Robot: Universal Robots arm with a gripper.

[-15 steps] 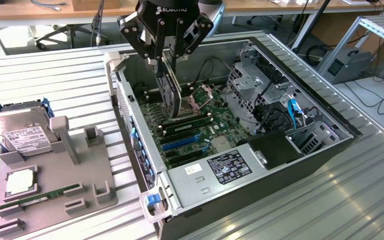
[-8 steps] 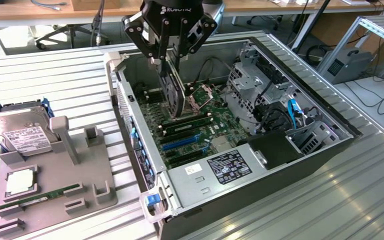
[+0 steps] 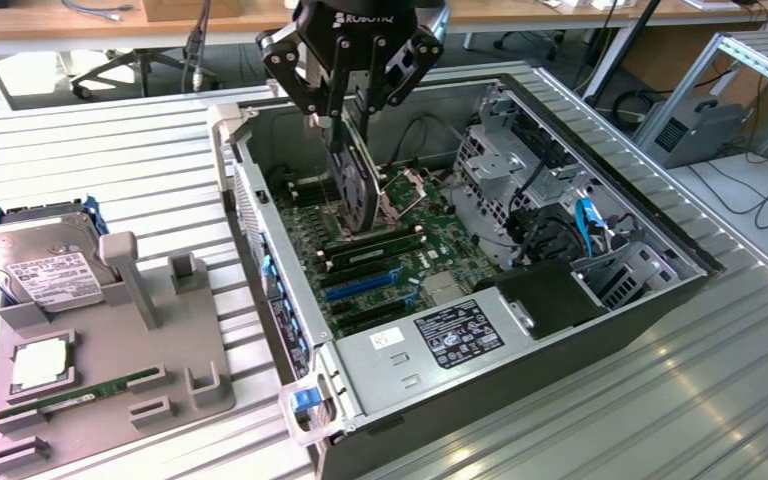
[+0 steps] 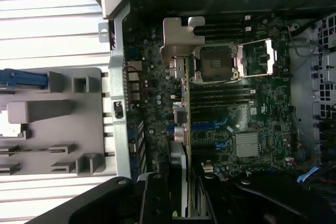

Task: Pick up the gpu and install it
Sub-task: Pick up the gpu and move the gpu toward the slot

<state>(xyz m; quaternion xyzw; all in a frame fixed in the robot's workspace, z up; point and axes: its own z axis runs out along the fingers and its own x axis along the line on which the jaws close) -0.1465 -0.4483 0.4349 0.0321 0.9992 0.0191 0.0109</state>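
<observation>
Currently the gpu (image 3: 355, 195) is held hanging below the gripper (image 3: 348, 118) over the open case (image 3: 598, 130), high above the motherboard (image 3: 418, 235). Its bracket (image 4: 181, 38) sits at the end away from the fingers. The jaws are clamped on the card, with the arm pointed straight down. Pick-up appears done and install is in hand; seating isn't seen. Alignment with a slot (image 3: 357, 288) and a square press are called for.
</observation>
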